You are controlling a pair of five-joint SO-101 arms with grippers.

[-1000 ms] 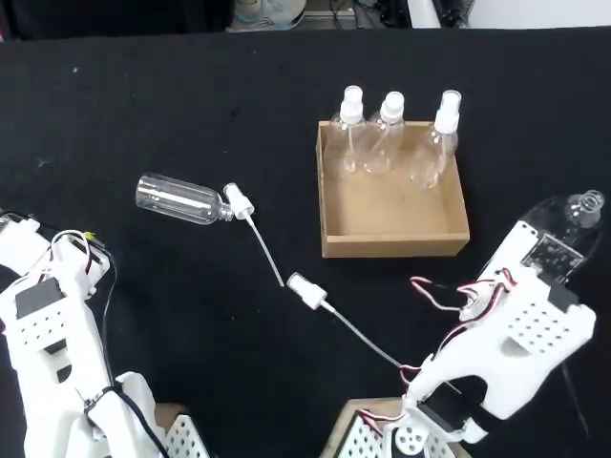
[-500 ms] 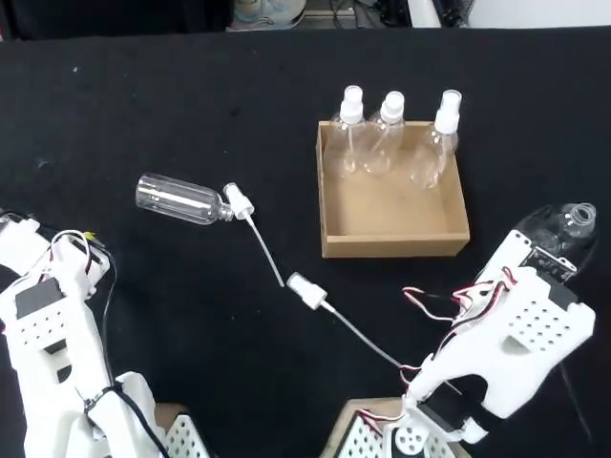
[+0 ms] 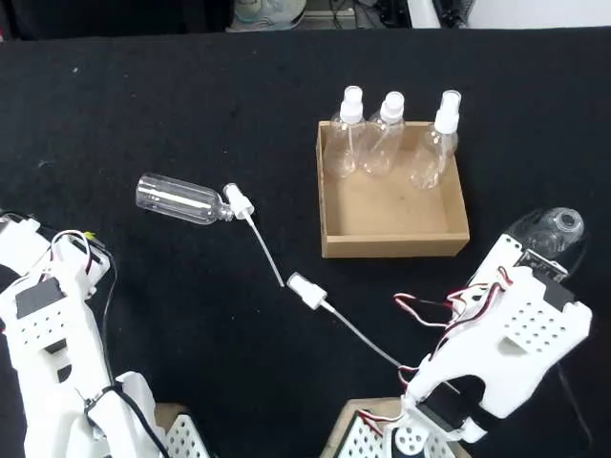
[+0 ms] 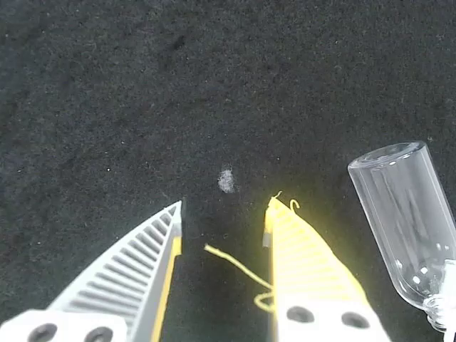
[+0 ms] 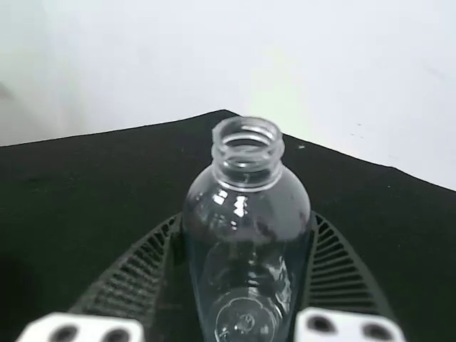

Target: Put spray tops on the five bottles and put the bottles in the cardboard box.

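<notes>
My right gripper (image 5: 246, 242) is shut on an uncapped clear bottle (image 5: 246, 214), neck up; in the high view this bottle (image 3: 552, 232) sits right of the cardboard box (image 3: 393, 235). Three capped bottles (image 3: 387, 134) lean against the box's far wall. A fourth bottle (image 3: 181, 198) lies on its side left of the box, with a spray top (image 3: 240, 202) at its neck. Another loose spray top (image 3: 307, 290) with a long tube lies in front of the box. My left gripper (image 4: 222, 221) is open above bare cloth, near the lying bottle's base (image 4: 402, 214).
Black cloth (image 3: 191, 95) covers the table. The left arm's white body (image 3: 48, 324) stands at the near left corner, the right arm's body (image 3: 506, 343) at the near right. Room objects line the far table edge.
The right gripper has tilted the uncapped bottle more upright and drawn it slightly inward and toward the near edge. The left arm and the other items have not moved.
</notes>
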